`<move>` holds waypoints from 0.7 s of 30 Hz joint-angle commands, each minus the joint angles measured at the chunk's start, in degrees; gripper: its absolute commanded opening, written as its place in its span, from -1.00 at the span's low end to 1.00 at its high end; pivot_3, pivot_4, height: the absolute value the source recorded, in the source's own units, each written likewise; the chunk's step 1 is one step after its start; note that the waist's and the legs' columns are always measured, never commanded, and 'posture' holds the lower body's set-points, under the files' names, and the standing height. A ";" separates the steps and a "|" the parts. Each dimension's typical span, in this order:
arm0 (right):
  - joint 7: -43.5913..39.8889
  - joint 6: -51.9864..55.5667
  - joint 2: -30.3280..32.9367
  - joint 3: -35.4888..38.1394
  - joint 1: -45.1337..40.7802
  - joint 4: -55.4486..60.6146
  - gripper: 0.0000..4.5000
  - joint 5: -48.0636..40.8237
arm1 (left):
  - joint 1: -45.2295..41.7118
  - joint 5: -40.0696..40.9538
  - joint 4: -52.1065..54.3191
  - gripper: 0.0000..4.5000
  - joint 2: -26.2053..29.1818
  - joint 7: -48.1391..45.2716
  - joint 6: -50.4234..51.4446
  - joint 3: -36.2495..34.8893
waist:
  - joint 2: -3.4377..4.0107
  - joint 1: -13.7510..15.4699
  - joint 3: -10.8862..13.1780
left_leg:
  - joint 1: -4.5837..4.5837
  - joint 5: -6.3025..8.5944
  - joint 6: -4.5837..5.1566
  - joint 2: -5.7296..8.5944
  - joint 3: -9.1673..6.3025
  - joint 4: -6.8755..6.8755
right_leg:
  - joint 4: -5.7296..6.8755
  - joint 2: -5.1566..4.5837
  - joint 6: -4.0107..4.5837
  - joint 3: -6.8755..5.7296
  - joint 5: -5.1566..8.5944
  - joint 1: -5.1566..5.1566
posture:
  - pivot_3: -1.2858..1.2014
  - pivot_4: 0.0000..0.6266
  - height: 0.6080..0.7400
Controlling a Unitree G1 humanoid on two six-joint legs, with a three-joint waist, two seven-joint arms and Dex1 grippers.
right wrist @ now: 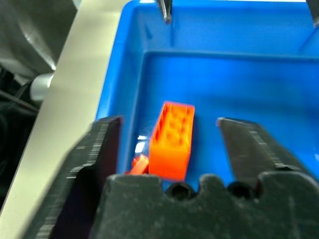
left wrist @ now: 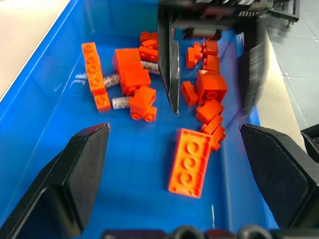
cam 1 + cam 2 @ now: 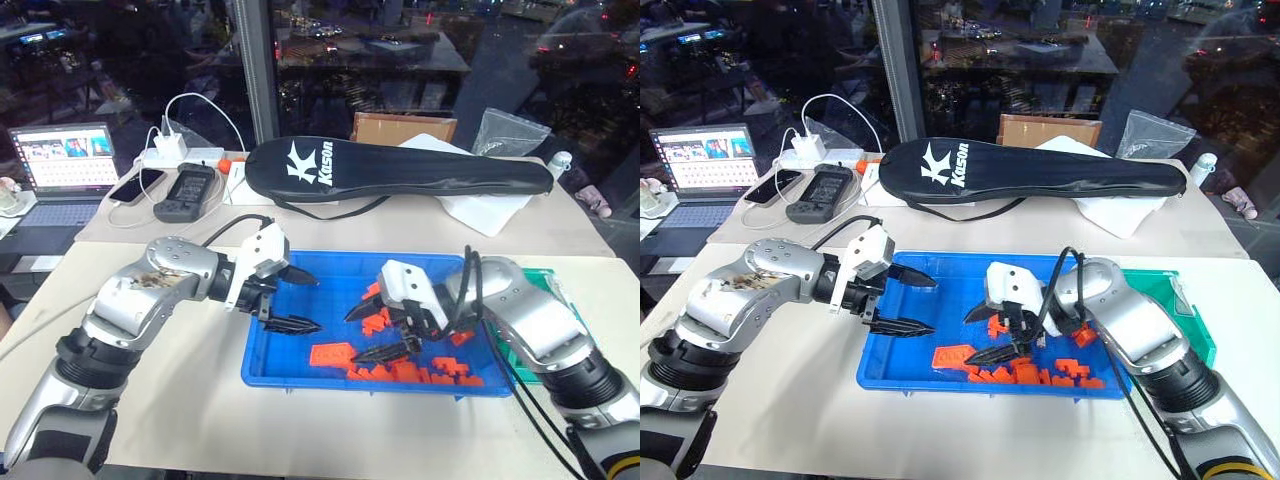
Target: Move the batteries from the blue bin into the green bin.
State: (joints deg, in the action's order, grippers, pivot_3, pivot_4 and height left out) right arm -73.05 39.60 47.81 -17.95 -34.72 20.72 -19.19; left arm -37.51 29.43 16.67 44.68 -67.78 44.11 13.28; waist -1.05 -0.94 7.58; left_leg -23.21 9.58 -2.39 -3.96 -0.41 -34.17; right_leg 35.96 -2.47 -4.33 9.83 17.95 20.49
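Batteries [image 2: 118, 102]: slim, stiff, light, probably slippery cylinders among orange bricks [image 2: 190, 162] in blue bin [image 3: 262, 355]; grip across the middle. Both end effectors, left [image 3: 296, 301] and right [image 3: 382, 331], empty, fingers apart. Green bin [image 3: 1180, 310] far right.

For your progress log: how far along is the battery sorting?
Done: nothing visibly. In hand: nothing; left gripper and right gripper hover open over the wide blue plastic bin. Left: slim grey cylindrical batteries lie among orange plastic bricks; the green plastic bin's contents are hidden.
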 commanded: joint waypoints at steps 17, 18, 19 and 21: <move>3.41 -4.24 11.32 3.29 11.83 -6.39 0.99 7.09 | -0.37 -1.14 0.90 1.00 1.13 -3.62 -1.14 1.65 | -0.02 -0.68 0.00 | 0.03 0.02 0.04 -0.01 0.00 -0.03 | 0.05 0.01 0.01 -0.01 0.03 0.01 | 0.03 -0.52 0.69; 4.14 -5.54 10.60 3.04 11.50 -8.25 0.99 8.06 | -0.47 -1.45 0.80 1.00 1.26 -3.85 -1.36 1.89 | -0.02 -0.62 0.00 | 0.02 0.02 0.04 -0.01 0.00 -0.03 | 0.04 0.01 0.01 -0.01 0.03 0.00 | 0.03 -0.52 0.69; 4.61 -6.39 10.07 2.95 11.19 -9.51 0.99 8.68 | -0.52 -1.65 0.72 1.00 1.33 -3.98 -1.49 2.02 | -0.02 -0.61 0.00 | 0.00 0.02 0.04 0.00 -0.01 -0.03 | 0.02 0.00 0.01 -0.01 0.03 0.00 | 0.03 -0.52 0.69; 5.11 -8.14 9.13 2.65 10.67 -12.21 0.99 10.13 | -0.48 -1.87 0.60 1.00 1.46 -4.12 -1.56 1.91 | -0.02 -0.52 0.00 | -0.02 0.02 0.04 0.00 0.00 -0.04 | 0.01 0.00 0.01 -0.01 0.02 0.01 | 0.03 -0.52 0.69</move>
State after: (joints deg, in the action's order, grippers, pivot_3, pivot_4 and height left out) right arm -68.56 34.09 57.02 -15.66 -23.12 9.91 -10.73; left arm -37.13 28.11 16.76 45.49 -71.32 43.80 15.41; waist -1.06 -1.46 7.58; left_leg -23.22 9.60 -2.35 -3.96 -0.41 -34.21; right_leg 35.98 -2.47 -4.32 9.82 17.97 20.49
